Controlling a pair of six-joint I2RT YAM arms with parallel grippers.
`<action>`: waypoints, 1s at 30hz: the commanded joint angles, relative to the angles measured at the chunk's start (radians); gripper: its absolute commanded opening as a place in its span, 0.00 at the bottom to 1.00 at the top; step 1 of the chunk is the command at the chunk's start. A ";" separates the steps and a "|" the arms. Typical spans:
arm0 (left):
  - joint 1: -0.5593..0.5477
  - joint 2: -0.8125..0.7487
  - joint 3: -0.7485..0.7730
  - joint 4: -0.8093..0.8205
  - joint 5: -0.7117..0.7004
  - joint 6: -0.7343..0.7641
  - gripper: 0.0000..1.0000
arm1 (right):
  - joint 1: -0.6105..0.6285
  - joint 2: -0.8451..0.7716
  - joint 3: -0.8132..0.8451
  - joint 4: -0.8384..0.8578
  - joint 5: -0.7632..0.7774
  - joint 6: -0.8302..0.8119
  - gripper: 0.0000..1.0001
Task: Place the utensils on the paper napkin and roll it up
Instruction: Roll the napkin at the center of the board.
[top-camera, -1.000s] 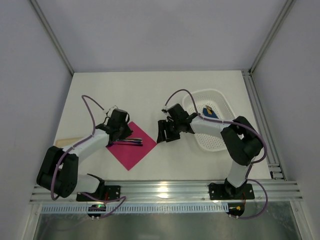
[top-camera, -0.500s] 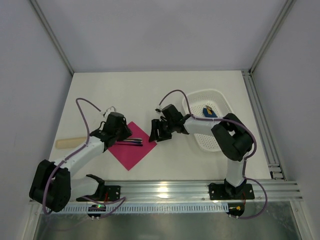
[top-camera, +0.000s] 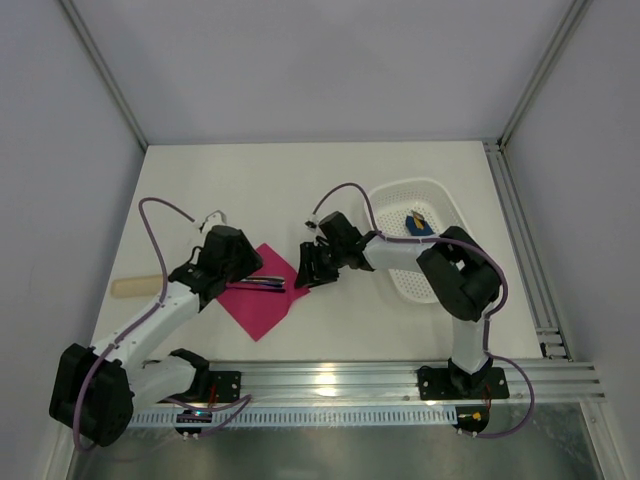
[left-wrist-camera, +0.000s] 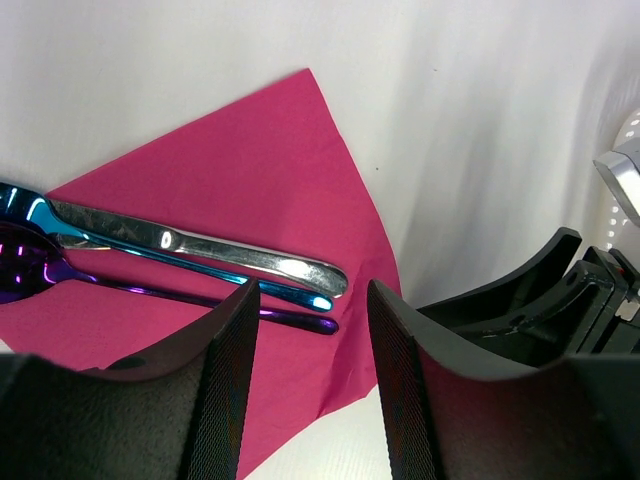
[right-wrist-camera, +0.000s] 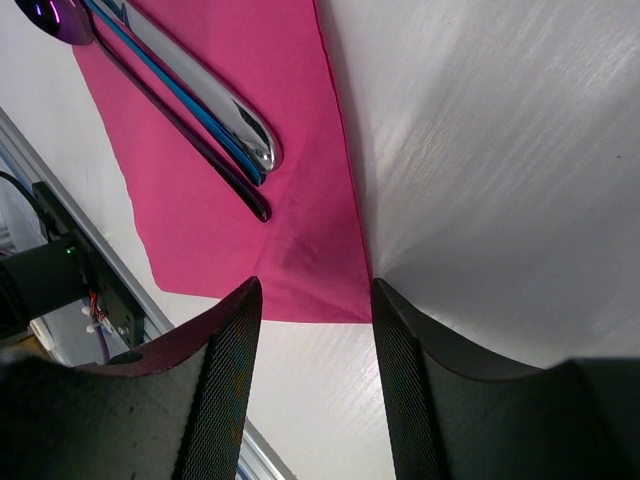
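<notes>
Napkin (top-camera: 258, 310) front and centre, a pink square lying on the white table (top-camera: 300, 180), its right corner buckled. It's turned like a diamond, one corner aimed at the near rail between the two arms. Laid across its upper half are the utensils (top-camera: 265, 285), slim and glossy, side by side. From the wrist views, that's a silvery handle, a thin blue one and a dark purple one with a round spoon head. The handle tips stop short of the paper's right-hand corner, all on the pink.

Over on the left, the left gripper (left-wrist-camera: 312, 305) hangs above the napkin's left side, just over the head ends of the utensils. Its claw is released: both fingers (left-wrist-camera: 225, 390) stand apart and only paper and handle tips show in the gap. Nothing is held.

On the other side, the right gripper (right-wrist-camera: 316, 288) is down low at the napkin's right corner. Its claw is parted too, and that corner's edge runs right up the gap between its fingers. Whether a pad touches the paper, I can't tell.

Further left, a pale beige stick (top-camera: 133, 287) lies on the table, well apart from the napkin. Far right sits a white basket (top-camera: 400, 186) with a small blue item (top-camera: 418, 222) inside.
</notes>
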 joint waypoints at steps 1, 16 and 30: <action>-0.003 -0.030 0.032 -0.017 -0.003 0.026 0.49 | 0.009 0.007 0.021 0.045 -0.031 0.006 0.51; -0.003 -0.010 0.036 -0.006 0.043 0.031 0.50 | 0.011 0.021 0.065 0.146 -0.121 0.040 0.51; -0.003 -0.013 0.033 -0.011 0.048 0.025 0.49 | 0.009 0.056 0.117 0.175 -0.160 0.037 0.50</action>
